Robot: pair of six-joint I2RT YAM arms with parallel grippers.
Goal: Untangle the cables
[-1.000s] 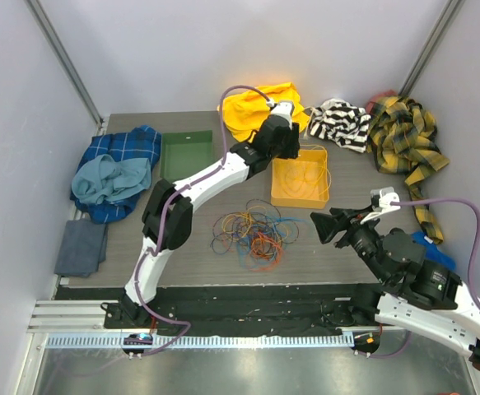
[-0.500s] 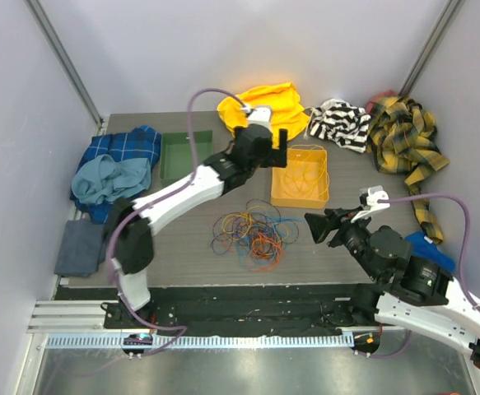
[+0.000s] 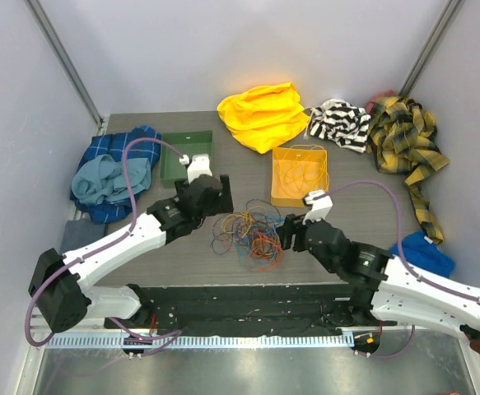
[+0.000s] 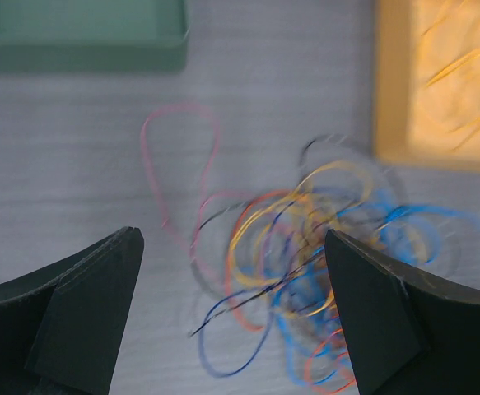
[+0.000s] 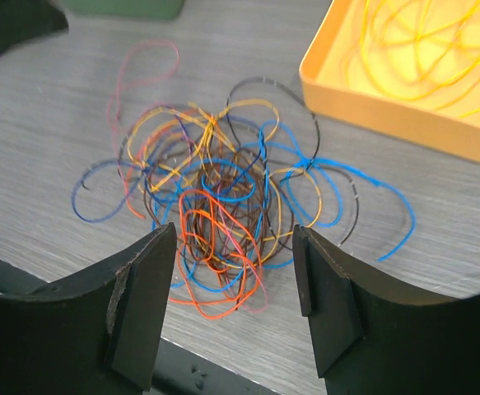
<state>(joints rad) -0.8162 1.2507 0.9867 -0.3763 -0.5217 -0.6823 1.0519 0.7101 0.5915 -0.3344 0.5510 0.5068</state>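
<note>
Tangled cables [image 3: 252, 232] are lying mid-worktop [image 3: 347, 169], just beside the orange tray [image 3: 275, 177]. Left claw [image 4: 231, 239] is hanging wide, empty, above them; right claw [image 5: 233, 234] is hovering half-spread, empty. Best: picking one outlying strand, e.g. the pink loop [image 4: 180, 106], then pulling slowly sideways.

Cables [image 4: 305, 247] blurred in L wrist view, orange tray [image 4: 389, 82] + green tray [image 4: 83, 54] cropped at edges.
</note>
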